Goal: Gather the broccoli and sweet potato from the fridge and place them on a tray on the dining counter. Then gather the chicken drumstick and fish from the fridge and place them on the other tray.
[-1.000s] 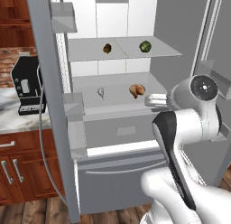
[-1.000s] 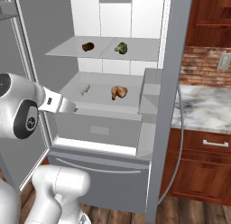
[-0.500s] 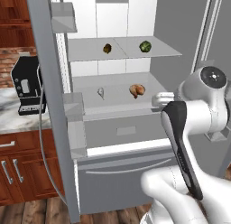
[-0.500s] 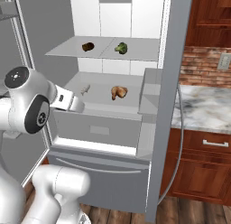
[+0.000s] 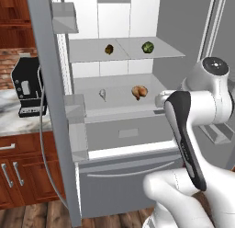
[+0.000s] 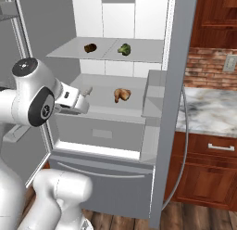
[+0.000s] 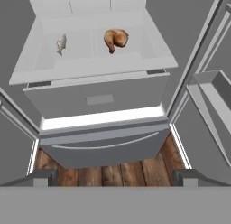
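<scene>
Kitchen: open fridge [image 5: 119, 75], marble counter [image 6: 208, 111], wooden cabinets [image 6: 203, 173].

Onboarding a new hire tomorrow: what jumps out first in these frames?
The open fridge fills the middle, with four foods on two shelves: sweet potato and broccoli above, fish and chicken drumstick below. The white arm stands in front of it, its gripper open at the lower shelf, holding nothing.

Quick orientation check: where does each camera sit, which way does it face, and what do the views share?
Left base view: behind the arm's left, facing the open fridge; arm rises lower right.
Right base view: behind its right, same fridge; arm at left, end effector near the lower shelf.
Hand view: on the hand, looking down at the chicken drumstick and fish; fingertips at bottom.
All three share drumstick and fish.
</scene>
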{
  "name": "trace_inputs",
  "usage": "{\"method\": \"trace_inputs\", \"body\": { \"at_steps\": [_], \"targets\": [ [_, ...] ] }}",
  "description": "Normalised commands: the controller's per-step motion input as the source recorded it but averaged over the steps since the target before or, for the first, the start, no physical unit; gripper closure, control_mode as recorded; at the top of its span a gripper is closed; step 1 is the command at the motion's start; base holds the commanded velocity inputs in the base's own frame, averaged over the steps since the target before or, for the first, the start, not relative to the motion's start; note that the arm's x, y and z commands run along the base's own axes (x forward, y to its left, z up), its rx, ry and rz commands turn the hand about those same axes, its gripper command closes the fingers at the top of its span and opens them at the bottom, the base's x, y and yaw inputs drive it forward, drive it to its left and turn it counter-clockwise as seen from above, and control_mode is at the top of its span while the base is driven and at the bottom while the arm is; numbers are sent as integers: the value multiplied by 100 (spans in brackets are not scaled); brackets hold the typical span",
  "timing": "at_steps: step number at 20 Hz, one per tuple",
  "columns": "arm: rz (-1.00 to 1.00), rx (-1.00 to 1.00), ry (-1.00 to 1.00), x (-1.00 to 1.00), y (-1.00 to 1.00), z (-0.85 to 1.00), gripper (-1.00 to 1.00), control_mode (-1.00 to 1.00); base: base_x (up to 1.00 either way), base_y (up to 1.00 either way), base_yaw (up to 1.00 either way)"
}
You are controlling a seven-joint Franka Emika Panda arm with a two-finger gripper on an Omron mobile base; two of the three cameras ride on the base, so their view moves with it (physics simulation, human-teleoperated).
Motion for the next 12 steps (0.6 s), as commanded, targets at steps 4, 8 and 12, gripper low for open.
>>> {"method": "trace_inputs", "body": {
  "at_steps": [4,8,12],
  "targets": [
    [1,0,1,13,0,0,-100,-100,0,0,0],
    [1,0,0,19,0,-8,-100,-100,0,0,0],
    [1,0,-2,26,0,-21,-100,-100,0,0,0]
  ]
}}
